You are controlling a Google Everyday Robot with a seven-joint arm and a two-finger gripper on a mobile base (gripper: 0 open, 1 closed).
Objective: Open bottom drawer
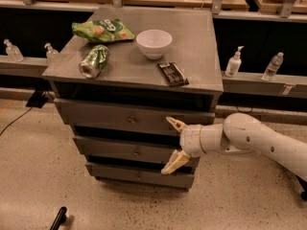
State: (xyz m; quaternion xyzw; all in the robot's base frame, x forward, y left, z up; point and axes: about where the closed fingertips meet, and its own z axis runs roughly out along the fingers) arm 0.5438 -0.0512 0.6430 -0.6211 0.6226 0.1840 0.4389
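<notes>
Speckled beige floor [38,176] fills the foreground. A short black object [60,217] lies on it at the lower left; what it is cannot be told.

Behind it stands a grey wooden cabinet [62,110] with three drawer fronts, each narrower than the one above. The bottom drawer [120,172] is the lowest and slimmest front, just above the floor, with a small round knob [139,176] at its centre. A dark gap separates it from the middle drawer [115,147].

The hand [174,143] hangs in front of the right part of the cabinet, carried by a white arm [259,140] that enters from the right edge. Its two tan fingers are spread wide and hold nothing. The upper finger [175,124] overlaps the lower edge of the top drawer [96,114]. The lower finger [174,162] points down and left, with its tip just above the right part of the bottom drawer. Contact with any front cannot be determined.

On the tabletop [201,47] a green can [94,60] lies on its side at the left. A dark flat packet [172,74] lies nearer the front right. A white bowl [154,43] stands upright near the centre, and a green snack bag [102,30] lies at the far left.

Beyond the cabinet, a low ledge [254,83] carries a pump bottle [233,61] and a clear bottle [272,66] on the right.
</notes>
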